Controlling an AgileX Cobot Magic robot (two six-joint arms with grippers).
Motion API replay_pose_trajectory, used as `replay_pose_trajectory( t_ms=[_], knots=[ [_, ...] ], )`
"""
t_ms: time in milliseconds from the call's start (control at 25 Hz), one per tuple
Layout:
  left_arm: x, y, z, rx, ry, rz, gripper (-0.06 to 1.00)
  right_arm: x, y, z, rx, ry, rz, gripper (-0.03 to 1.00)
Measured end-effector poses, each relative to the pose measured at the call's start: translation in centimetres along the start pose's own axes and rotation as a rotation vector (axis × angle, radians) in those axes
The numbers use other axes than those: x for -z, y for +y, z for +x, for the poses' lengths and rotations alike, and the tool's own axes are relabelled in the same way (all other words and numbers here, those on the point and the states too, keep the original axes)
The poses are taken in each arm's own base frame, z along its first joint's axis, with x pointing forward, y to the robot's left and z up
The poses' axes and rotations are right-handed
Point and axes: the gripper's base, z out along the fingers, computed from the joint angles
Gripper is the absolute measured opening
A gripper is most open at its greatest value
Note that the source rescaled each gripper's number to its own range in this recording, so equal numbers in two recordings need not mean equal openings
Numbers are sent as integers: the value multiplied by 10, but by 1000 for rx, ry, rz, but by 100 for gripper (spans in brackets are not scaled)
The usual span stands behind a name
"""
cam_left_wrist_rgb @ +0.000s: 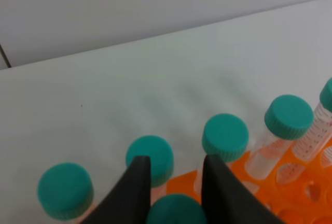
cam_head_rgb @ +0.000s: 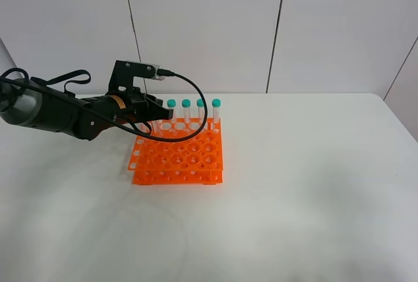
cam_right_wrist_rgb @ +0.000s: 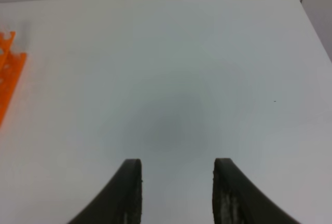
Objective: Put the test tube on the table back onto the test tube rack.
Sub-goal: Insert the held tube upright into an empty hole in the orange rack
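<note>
The orange test tube rack (cam_head_rgb: 179, 158) stands on the white table (cam_head_rgb: 294, 184). Several teal-capped tubes stand in its back row (cam_head_rgb: 201, 113). My left gripper (cam_head_rgb: 159, 112) is above the rack's back left corner. In the left wrist view the left gripper (cam_left_wrist_rgb: 176, 163) has its dark fingers (cam_left_wrist_rgb: 136, 187) close on both sides of the teal cap of the test tube (cam_left_wrist_rgb: 176, 209), held upright over the rack (cam_left_wrist_rgb: 290, 193). Other capped tubes (cam_left_wrist_rgb: 225, 137) stand just beyond it. My right gripper (cam_right_wrist_rgb: 176, 175) is open and empty over bare table, out of the exterior view.
A black cable (cam_head_rgb: 189, 93) loops from the left wrist over the back row of tubes. The rack's edge (cam_right_wrist_rgb: 8, 73) shows at the side of the right wrist view. The wall (cam_head_rgb: 209, 27) rises right behind the table's far edge.
</note>
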Motion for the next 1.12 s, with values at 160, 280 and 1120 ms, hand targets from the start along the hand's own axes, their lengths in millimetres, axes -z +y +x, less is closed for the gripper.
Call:
replay_pose_trajectory(
  t_ms=[160,280,1120],
  knots=[
    [-1,0,0,0,-4,0,0,0,0,0,0,0,0,39],
    [-1,0,1,0,-3,0,0,0,0,0,0,0,0,39],
    [-1,0,0,0,-20,1,0,0,0,0,-1,0,-1,39]
  ],
)
